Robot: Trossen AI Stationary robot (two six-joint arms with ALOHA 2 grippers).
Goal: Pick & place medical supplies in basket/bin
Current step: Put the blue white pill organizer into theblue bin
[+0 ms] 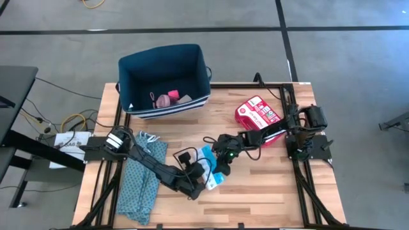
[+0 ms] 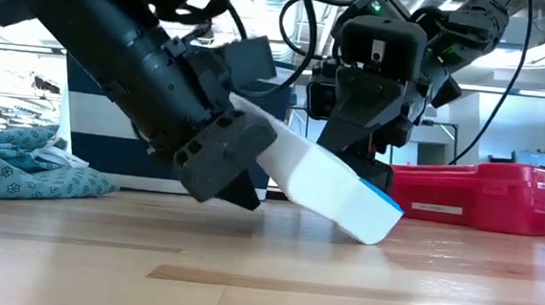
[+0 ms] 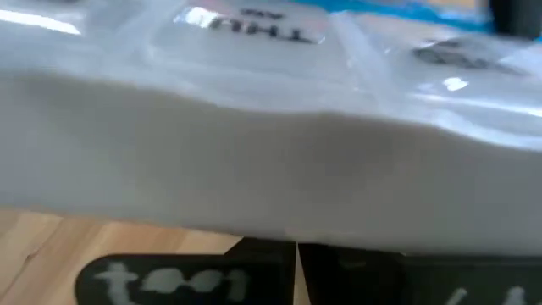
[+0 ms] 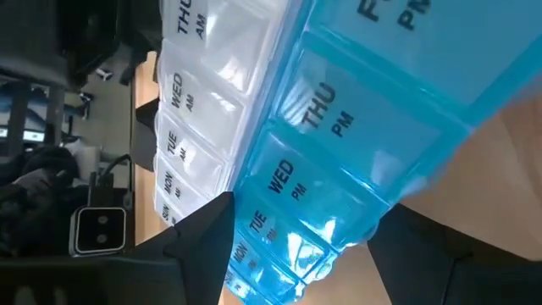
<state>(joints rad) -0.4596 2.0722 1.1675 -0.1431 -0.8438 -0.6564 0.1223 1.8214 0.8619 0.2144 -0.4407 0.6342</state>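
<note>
The pill organizer (image 1: 212, 171) is a white and blue strip with day labels. It lies tilted between both grippers at the table's middle, its lower end (image 2: 371, 229) at the tabletop. My left gripper (image 1: 195, 184) is shut and empty beside its raised end. My right gripper (image 1: 221, 161) comes from the right and is part open, with the blue row (image 4: 326, 127) between its fingers. The red first-aid case (image 1: 257, 115) lies flat near the right arm's base. The navy bin (image 1: 165, 114) stands at the far left, with pink items (image 1: 167, 99) inside. My left gripper is shut and empty beside the pill organizer's raised end (image 2: 255, 122), coming slanting down from the table's left. In the left wrist view the white side (image 3: 271, 152) fills most of the picture and the fingertips show along the bottom. The strip slopes down away from the gripper. My right gripper has the blue row near its end (image 4: 288, 246) between its two fingers (image 4: 199, 237), which lie across the strip. It comes from above and from the table's right. Whether both fingers touch, I cannot tell for sure.
A teal patterned cloth (image 1: 140, 179) lies crumpled at the table's near left, under the left arm. The red case (image 2: 481, 191) sits behind the right gripper. Bare wood (image 1: 268, 185) shows near the front right. Cables run around both arm bases.
</note>
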